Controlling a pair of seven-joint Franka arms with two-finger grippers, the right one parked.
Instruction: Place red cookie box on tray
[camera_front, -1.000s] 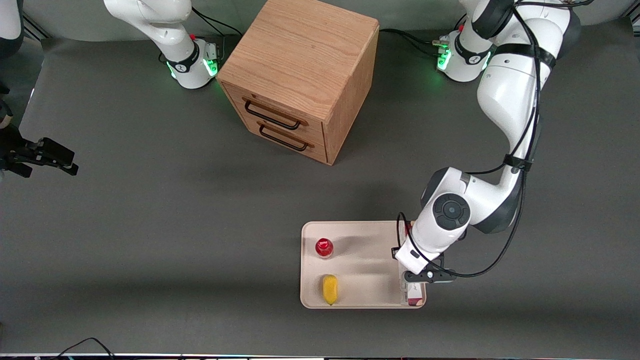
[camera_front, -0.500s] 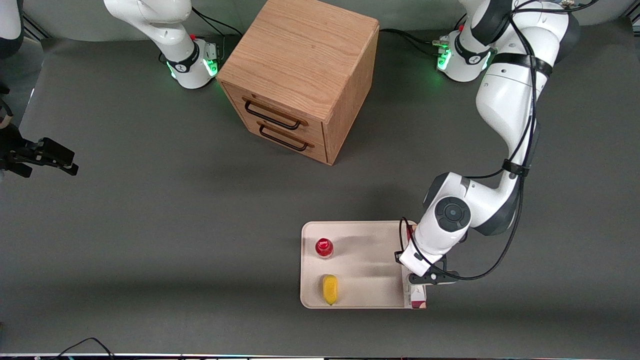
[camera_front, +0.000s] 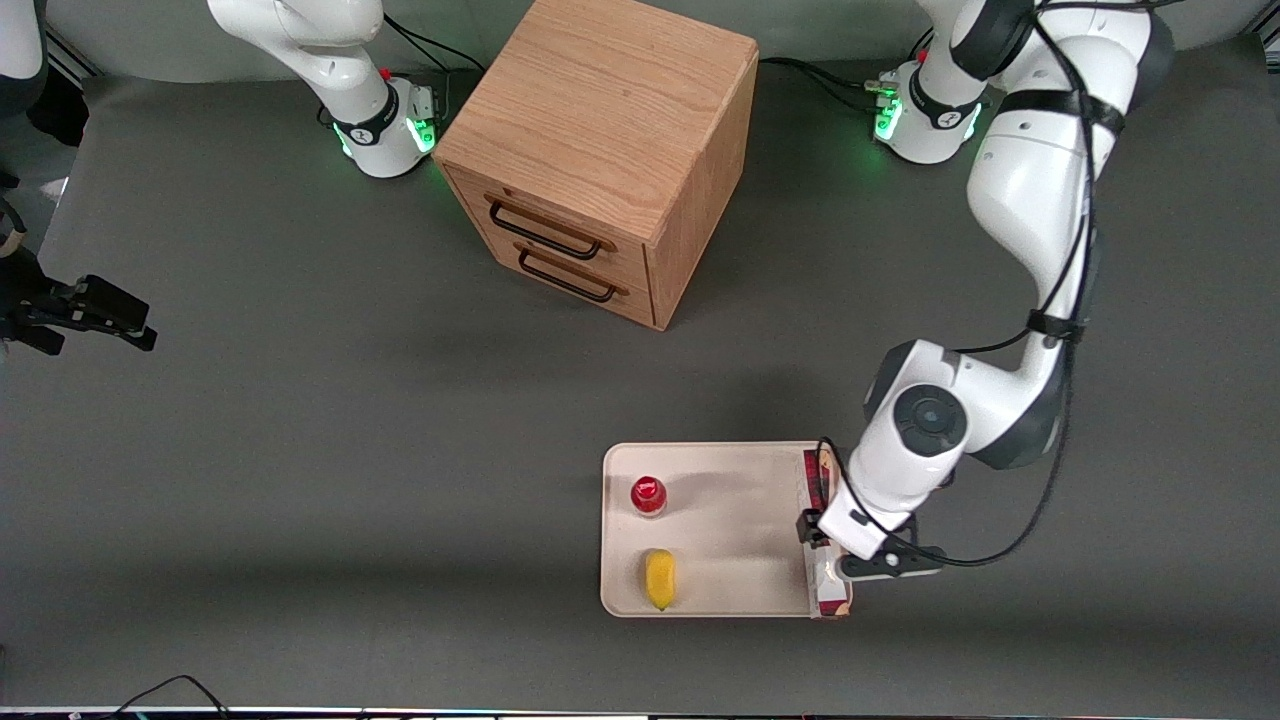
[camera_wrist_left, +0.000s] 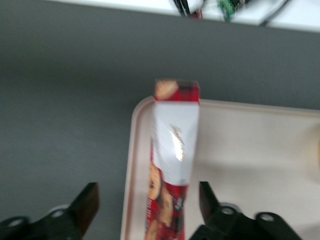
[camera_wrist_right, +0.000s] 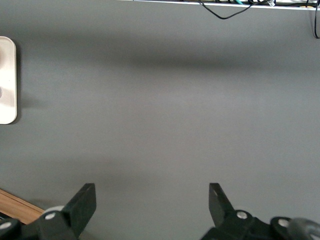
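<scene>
- Dark grey table (camera_front: 300, 420) carries everything.
- Light oak two-drawer wooden cabinet (camera_front: 600, 150) with black handles stands farther from the front camera than the tray, well apart from it.
- White left arm (camera_front: 1020, 200) reaches down over the tray's edge at the working arm's end.
- Flat cream rectangular tray (camera_front: 740, 520) with rounded corners and low rim sits near the front camera's edge of the table.
- Long narrow red plaid and white cookie box (camera_wrist_left: 172, 150) lies along the tray's short side at the working arm's end, just inside the rim; its near end may overhang the rim, hard to tell. Also seen from the front (camera_front: 818, 480), partly hidden by the arm.
- Tool (camera_wrist_left: 147, 205) hovers above the box, black fingers (camera_wrist_left: 87, 200) spread wide either side, not touching it: released.
- Small yellow oblong object (camera_front: 659, 578) lies on the tray, nearer the front camera than the bottle.
- Small round red-capped bottle (camera_front: 648, 493) stands upright on the tray, toward the parked arm's end.
</scene>
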